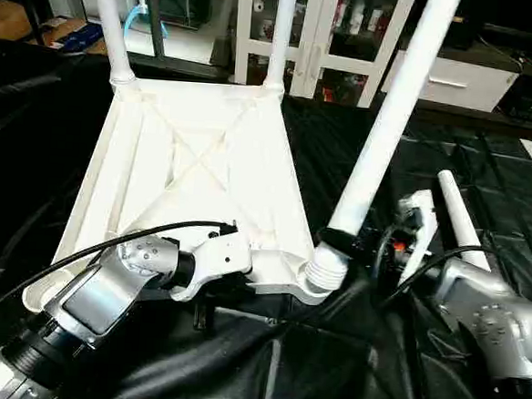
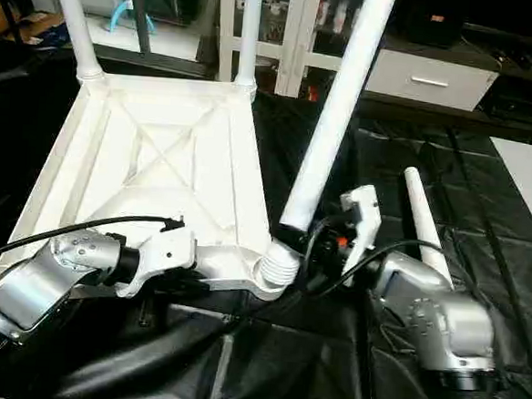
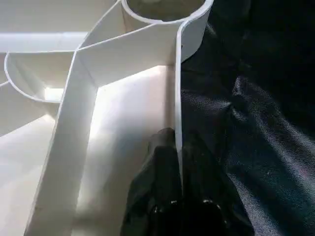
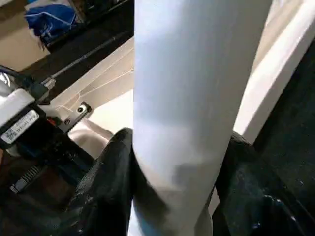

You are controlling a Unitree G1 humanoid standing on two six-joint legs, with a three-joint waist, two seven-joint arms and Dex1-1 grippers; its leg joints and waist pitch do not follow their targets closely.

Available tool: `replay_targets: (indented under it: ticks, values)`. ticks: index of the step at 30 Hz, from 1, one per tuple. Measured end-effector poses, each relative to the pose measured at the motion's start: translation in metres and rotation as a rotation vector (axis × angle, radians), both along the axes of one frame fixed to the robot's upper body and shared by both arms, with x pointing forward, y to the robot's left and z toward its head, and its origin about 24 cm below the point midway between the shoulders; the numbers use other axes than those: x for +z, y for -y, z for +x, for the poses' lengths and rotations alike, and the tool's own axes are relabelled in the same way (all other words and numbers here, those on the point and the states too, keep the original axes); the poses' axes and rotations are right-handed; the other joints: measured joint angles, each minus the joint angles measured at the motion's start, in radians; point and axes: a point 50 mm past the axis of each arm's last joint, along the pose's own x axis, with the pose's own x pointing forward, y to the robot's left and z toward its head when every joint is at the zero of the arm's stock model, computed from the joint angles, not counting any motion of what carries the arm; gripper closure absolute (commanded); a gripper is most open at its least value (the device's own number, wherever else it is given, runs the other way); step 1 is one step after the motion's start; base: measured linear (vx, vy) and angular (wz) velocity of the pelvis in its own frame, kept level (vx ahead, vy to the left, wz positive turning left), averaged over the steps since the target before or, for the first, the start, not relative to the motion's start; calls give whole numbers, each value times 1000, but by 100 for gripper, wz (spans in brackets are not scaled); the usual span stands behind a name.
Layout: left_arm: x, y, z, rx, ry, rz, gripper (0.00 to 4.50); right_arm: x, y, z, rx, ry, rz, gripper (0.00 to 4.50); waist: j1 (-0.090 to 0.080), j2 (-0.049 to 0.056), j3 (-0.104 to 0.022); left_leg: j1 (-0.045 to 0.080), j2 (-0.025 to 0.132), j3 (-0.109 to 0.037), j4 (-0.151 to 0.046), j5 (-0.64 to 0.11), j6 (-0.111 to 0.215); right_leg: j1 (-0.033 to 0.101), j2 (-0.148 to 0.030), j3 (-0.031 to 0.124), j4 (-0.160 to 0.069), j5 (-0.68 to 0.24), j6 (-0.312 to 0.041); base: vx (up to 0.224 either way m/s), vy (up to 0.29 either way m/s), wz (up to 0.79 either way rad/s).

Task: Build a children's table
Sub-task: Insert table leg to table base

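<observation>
Table top (image 1: 204,172): upside down on the black cloth (image 1: 327,368), X-ribbed underside up, near edge toward the robot.
Far legs: two already standing in the far corner sockets, left one (image 1: 112,24) and right one (image 1: 280,32).
Third leg (image 1: 385,126): long axis tilted, foot end leaning up and away to the right, threaded end (image 1: 327,269) at the near right corner socket; not upright, so judged not fully seated.
Right gripper (image 4: 172,182): about half open, black fingers (image 4: 110,187) clamped either side of the third leg, low on the shaft just above the threads.
Left gripper (image 3: 178,187): nearly closed, pinching the thin rim wall (image 3: 178,98) of the table top on its near edge, bracing the top.
Empty socket (image 3: 162,10): near left corner, to the left of the left gripper along the same rim.
Fourth leg (image 1: 461,222): loose on the cloth, to the right of the right gripper, long axis running away from the robot, narrow end far.
Key relation: leg axis off the socket axis; straightening toward vertical probably needed before more turning.
Nearer arm for the fourth leg: right.
Risk: threads binding if turned while tilted.
</observation>
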Motion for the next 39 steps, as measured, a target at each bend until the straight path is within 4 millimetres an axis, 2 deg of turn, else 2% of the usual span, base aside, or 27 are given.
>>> replay_targets:
  ticks: [8, 17, 32, 39]
  values:
    - [0, 0, 0, -2, 1, 1, 447, -6, -5, 1, 17, 11, -17, 262, -2, -1, 1, 0, 0, 0, 0, 0, 0, 0, 0, 0, 0, 0, 0, 0, 0, 0]
    - [0, -2, 0, 3, 2, 6, 447, -5, -16, 2, 60, 124, -90, 262, -4, -6, 3, 0, 0, 0, 0, 0, 0, 1, 0, 1, -1, -2, 3, 0, 0, 0]
    - [1, 3, -1, -20, 7, 1, 447, -19, 1, -18, -53, 121, 5, 262, 0, -5, 3, 0, 0, 0, -4, 0, 0, 2, 0, 1, -2, -3, 5, 0, 0, 0]
    - [1, 5, -2, -26, 6, 1, 447, -16, -2, -32, -26, 262, -102, 262, -1, -5, 3, 0, 0, 0, -7, 0, 0, 4, 0, 3, -4, -6, 10, 0, 0, 0]
